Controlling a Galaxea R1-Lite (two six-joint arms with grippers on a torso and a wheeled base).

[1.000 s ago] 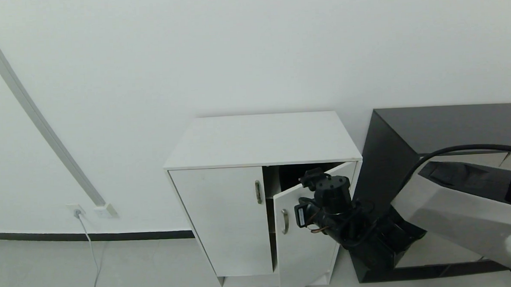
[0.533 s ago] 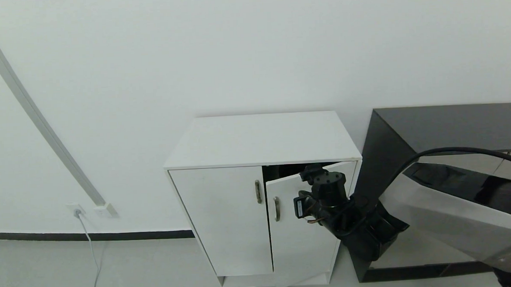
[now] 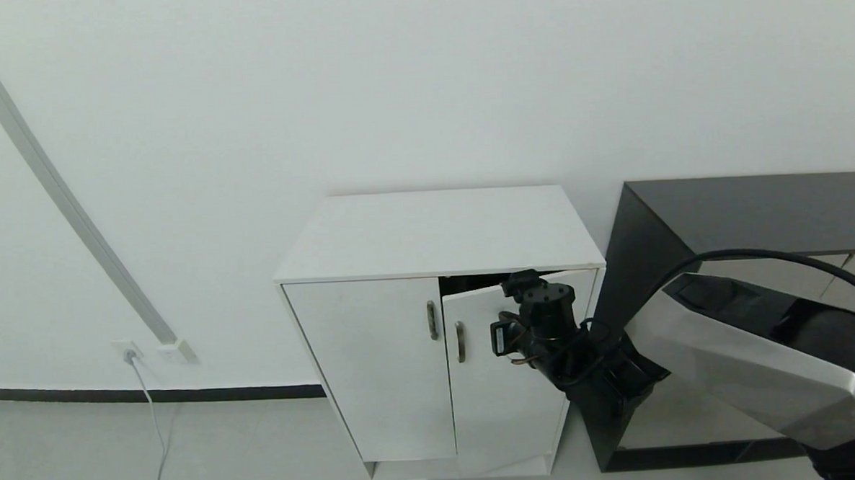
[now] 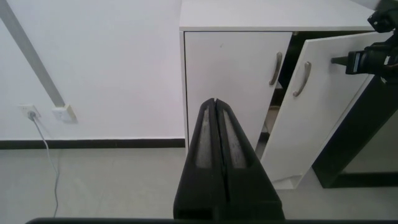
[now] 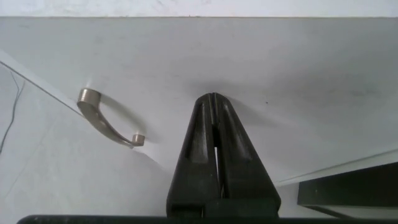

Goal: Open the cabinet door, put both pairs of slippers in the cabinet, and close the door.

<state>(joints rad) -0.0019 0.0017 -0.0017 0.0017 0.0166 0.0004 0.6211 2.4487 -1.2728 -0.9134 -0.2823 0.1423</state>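
You have the white cabinet [image 3: 438,232] standing against the wall with its left door [image 3: 368,365] flat shut and its right door [image 3: 503,402] not quite home: the free edge sits a little out from the frame, and a dark gap shows along the top of it and down beside the left door. Each door carries a small metal handle near the middle seam, the left handle [image 3: 432,320] slightly higher than the right handle [image 3: 460,342]. Your right gripper [image 5: 214,96] has its fingers pressed together with nothing between them, and their tips are set against the outer face of the right door, beside that door's handle and on the hinge side of it. Your left gripper [image 4: 214,102] is also pressed together and empty; it hangs well back from the cabinet, above the floor [image 3: 228,458], pointing toward the left door. A glossy black unit [image 3: 722,205] stands just beside the cabinet on its right. On the wall to the left, a slanting grey strip [image 3: 57,191] runs down to a socket [image 3: 126,352], and a cord [image 3: 154,425] drops from it to the floor.
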